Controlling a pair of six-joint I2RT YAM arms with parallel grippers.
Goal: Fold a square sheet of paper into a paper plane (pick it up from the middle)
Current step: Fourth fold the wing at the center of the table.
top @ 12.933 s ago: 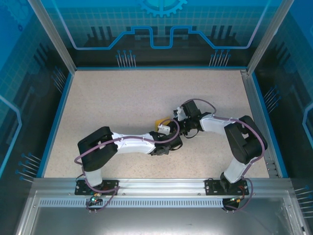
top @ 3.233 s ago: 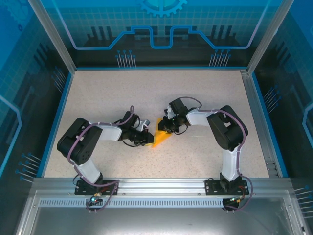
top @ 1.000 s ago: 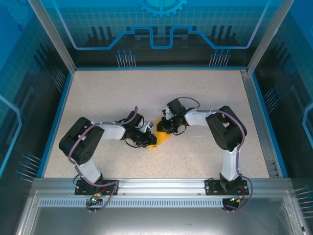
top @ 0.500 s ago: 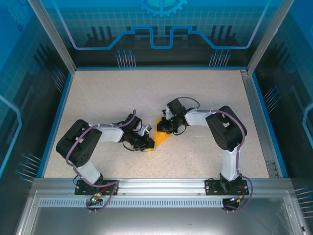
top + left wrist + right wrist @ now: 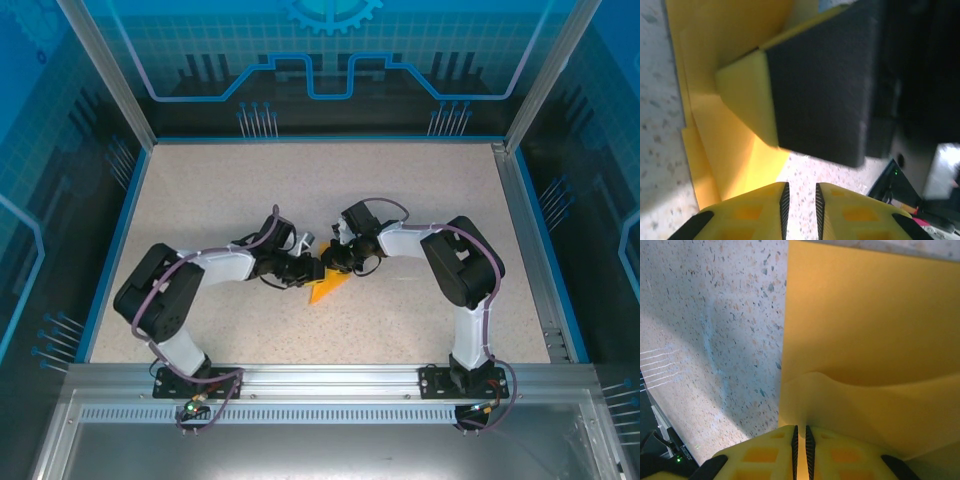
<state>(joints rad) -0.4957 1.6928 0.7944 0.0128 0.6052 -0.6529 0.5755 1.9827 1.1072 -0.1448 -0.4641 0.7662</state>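
Observation:
The orange-yellow sheet of paper [image 5: 326,287] lies folded as a small pointed triangle on the table's middle, its tip toward the near left. My right gripper [image 5: 334,262] sits at its far end, partly open at a raised fold of the paper [image 5: 870,340], which runs up between the jaws of the right gripper [image 5: 800,432]. My left gripper [image 5: 311,268] is close beside it on the left. In the left wrist view the left gripper [image 5: 800,192] is narrowly open, with bare table between the pads. The paper [image 5: 725,125] lies ahead and to their left, under the right gripper's finger [image 5: 747,95].
The speckled beige table [image 5: 230,200] is ringed by a blue rim and aluminium posts [image 5: 105,75]. Both arms bend inward from their bases [image 5: 195,380], and the two wrists almost touch over the paper.
The left gripper has swung up and forward, from beside the paper's near tip to right next to the right gripper. The right gripper has moved down and across onto the paper.

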